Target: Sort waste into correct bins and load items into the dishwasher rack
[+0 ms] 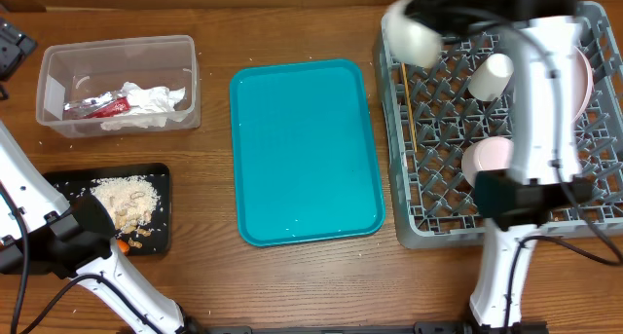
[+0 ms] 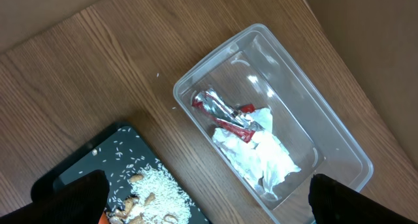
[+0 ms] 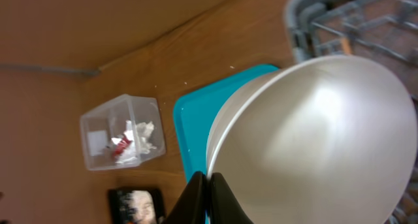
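R hand (image 3: 208, 185) is pinching the thin rim of a small white bowl (image 3: 313, 139), fingers shut tight on it. The bowl is hanging tilted right in front of the hand and filling most of the wrist view. From overhead it's showing blurred over a corner of the dishwasher rack (image 1: 404, 222), which is sitting below the hand. Bowl and rack are not touching.

Under and beside the R arm, the rack is carrying a white cup (image 1: 490, 76), a chopstick (image 1: 410, 105) lying along one side, a second bowl (image 1: 484, 159) and a plate (image 1: 582, 81) partly hidden by the arm. A teal tray (image 1: 304, 149) is lying on the table (image 1: 214, 207) just beside the rack, btwn the two hands.

L hand (image 2: 206, 181) is standing wide open w/ nothing in it, its fingers (image 2: 72, 198) showing at both lower corners of the wrist view. Ahead of it is the clear tub (image 2: 287, 80), w/ the napkin (image 2: 261, 155) and red wrapper (image 2: 225, 116) inside. Below the hand the black tray (image 2: 98, 159) is carrying the crumbs (image 2: 157, 188). The carrot (image 1: 124, 244) is peeking out at the tray's edge, right by the L arm.
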